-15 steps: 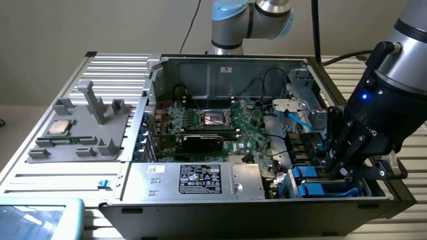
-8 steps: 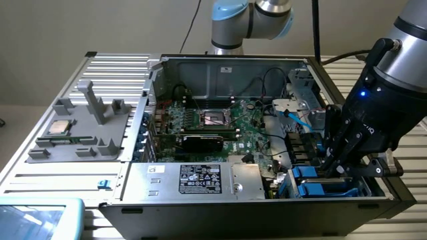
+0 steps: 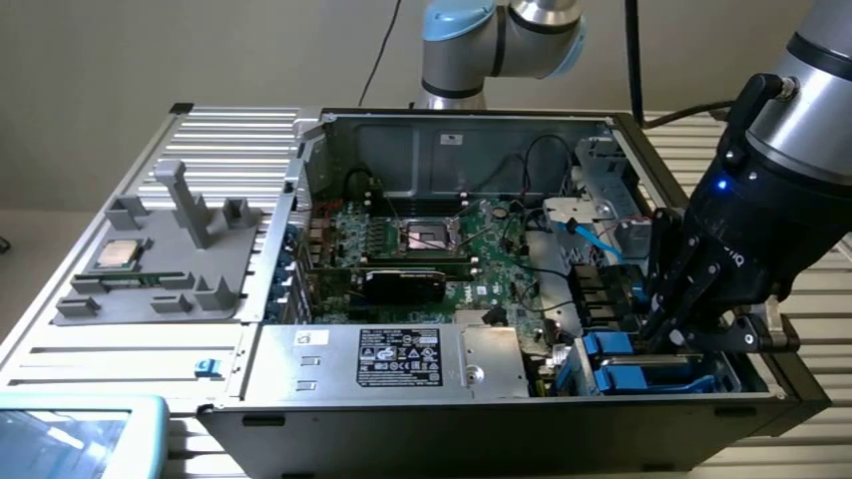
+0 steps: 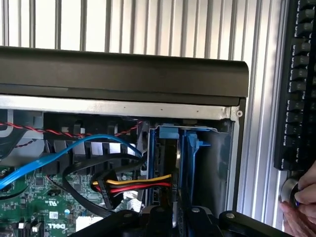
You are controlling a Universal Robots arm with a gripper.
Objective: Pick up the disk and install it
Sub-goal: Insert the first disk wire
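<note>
We are holding the claw (image 3: 661,337) still in the corner bay of the case (image 3: 466,434); it seems to be gripping the disk (image 4: 168,153).

The gripper (image 3: 663,337) sits low in a tight corner of the computer box (image 3: 533,427). The side wall (image 4: 217,168) is close on one side. A blue cable (image 4: 108,139) and yellow, red and black wires (image 4: 143,183) crowd the other. Straight up, the box is open.
</note>
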